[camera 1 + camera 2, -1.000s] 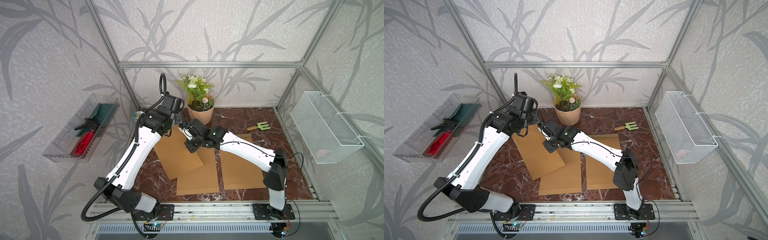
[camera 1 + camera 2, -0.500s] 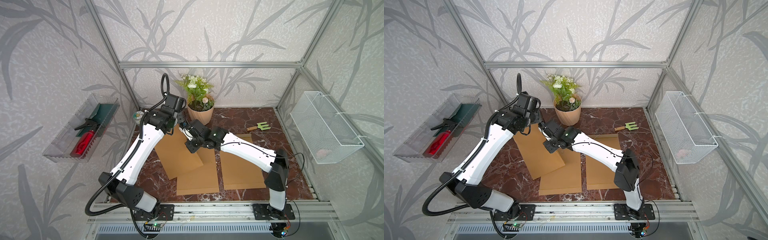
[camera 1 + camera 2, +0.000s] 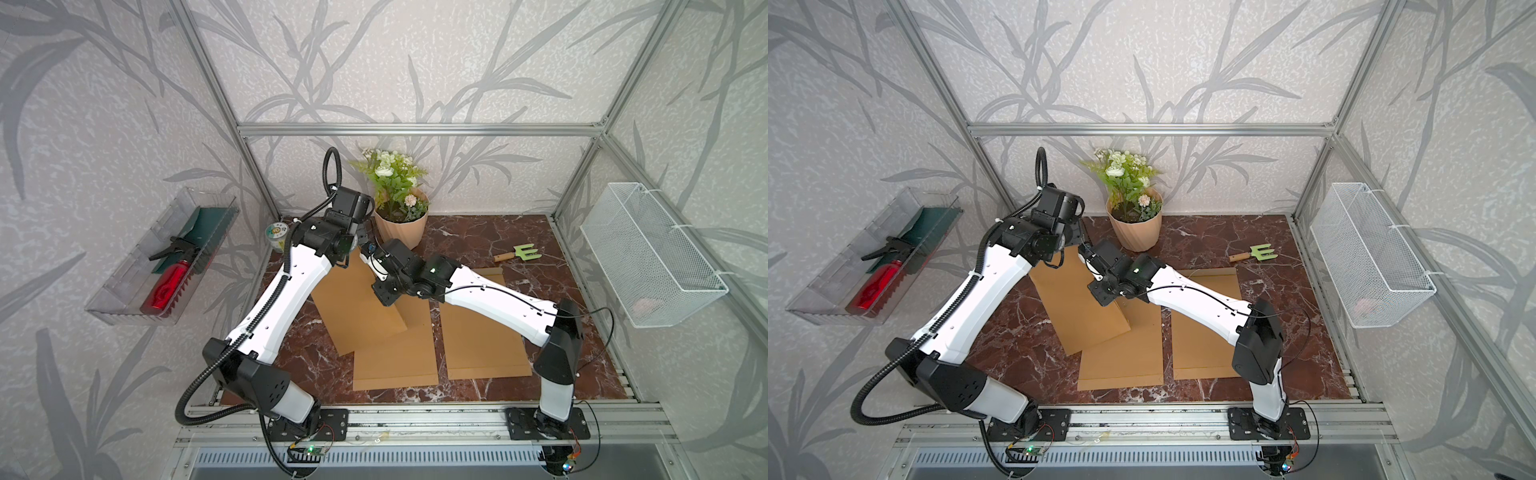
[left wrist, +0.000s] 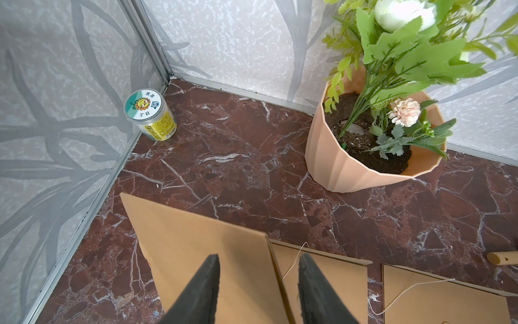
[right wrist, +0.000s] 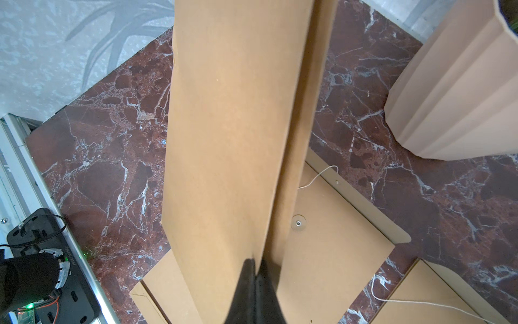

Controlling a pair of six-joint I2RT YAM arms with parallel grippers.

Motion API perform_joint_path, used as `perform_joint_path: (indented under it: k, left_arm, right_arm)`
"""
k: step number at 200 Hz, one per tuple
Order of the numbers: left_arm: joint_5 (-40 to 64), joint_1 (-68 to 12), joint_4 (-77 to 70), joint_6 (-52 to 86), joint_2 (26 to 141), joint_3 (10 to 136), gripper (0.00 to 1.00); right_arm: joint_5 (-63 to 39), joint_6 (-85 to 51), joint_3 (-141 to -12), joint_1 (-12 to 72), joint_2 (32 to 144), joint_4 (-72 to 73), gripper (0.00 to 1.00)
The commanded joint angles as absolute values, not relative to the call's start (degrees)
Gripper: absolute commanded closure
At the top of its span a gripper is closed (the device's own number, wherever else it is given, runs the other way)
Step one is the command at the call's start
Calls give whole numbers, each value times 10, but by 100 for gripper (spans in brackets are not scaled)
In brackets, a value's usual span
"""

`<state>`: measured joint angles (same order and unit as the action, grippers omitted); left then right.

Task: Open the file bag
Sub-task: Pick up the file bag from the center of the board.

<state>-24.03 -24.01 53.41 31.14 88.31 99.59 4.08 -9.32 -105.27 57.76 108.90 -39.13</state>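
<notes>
Three brown file bags lie on the marble table. The leftmost file bag (image 3: 357,307) (image 3: 1079,303) is tilted, with its right edge raised off the table. My right gripper (image 5: 254,262) is shut on that raised edge; the bag (image 5: 229,126) stretches away from it. In both top views this gripper (image 3: 368,254) sits near the bag's far end, mostly hidden by the wrist. My left gripper (image 4: 259,256) is open and hovers over the same bag's far end (image 4: 196,232), its fingers (image 4: 201,289) on either side of the raised edge without touching it.
A middle file bag (image 3: 395,357) and a right one (image 3: 482,345) lie flat, strings loose. A flower pot (image 3: 401,226) stands close behind both grippers. A small can (image 4: 150,115) sits in the back left corner, a green fork (image 3: 525,251) at back right. Wall bins (image 3: 166,257) (image 3: 648,253) hang at the sides.
My left arm has shifted only slightly, keeping its gripper over the bag's raised edge near the pot. The right gripper and the held bag have stayed put.
</notes>
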Motion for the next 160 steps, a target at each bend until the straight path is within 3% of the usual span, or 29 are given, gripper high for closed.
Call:
perform_joint_path:
  k: [1, 44, 109, 151, 160]
  left_arm:
    - [-259, -236, 545, 328, 890, 992, 54]
    - [-252, -226, 545, 330, 895, 994, 63]
    - [-250, -223, 543, 328, 892, 998, 100]
    - [-258, -221, 544, 322, 895, 1011, 100]
    - [-262, -220, 542, 320, 896, 1015, 100]
  right_arm:
    - [47, -87, -1051, 577, 1056, -365, 100]
    - [44, -88, -1048, 577, 1055, -352, 100]
    - [40, -90, -1049, 577, 1057, -351, 100]
    - [30, -94, -1046, 577, 1054, -348, 100]
    - [28, -97, -1045, 577, 1051, -348, 94]
